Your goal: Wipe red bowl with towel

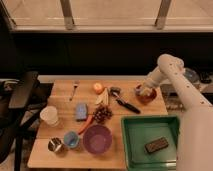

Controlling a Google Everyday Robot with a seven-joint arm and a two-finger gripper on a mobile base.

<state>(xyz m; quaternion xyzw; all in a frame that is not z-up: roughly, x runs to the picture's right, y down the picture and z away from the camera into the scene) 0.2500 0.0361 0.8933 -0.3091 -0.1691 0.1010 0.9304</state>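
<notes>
Gripper: the gripper (143,90) is at the right rear of the tabletop (60,102), lowered onto the near-left rim of the red bowl; whether it is clenched or released cannot be told.
Arm: one white arm (172,75) bends down from the right to the bowl.
Red bowl: one red bowl (148,95), upright, near the tabletop's right edge, just behind the green tray.
Towel: one pale patch of towel (141,92) shows at the gripper's tip against the bowl; how it is held cannot be told.
Bowls: two in all, the red one and one purple bowl (97,138) at the front centre.
Cups: three, all at the front left: a white cup (50,115), a blue cup (71,139) and a metal cup (55,145), the last two just beside each other.
Tray: one green tray (131,148) at the front right, holding one dark block (156,145).
Cutlery and tools: one fork (75,89) at the rear left; one black-handled tool (125,103) lying aslant between the banana and the red bowl.
Food: one orange fruit (98,88), one banana (103,97) just in front of it, one bunch of grapes (102,114), one carrot (85,124) touching the grapes.
Sponge: one blue sponge (81,111), left of the grapes.
Chair: one dark chair (22,97) off the tabletop's left edge.
</notes>
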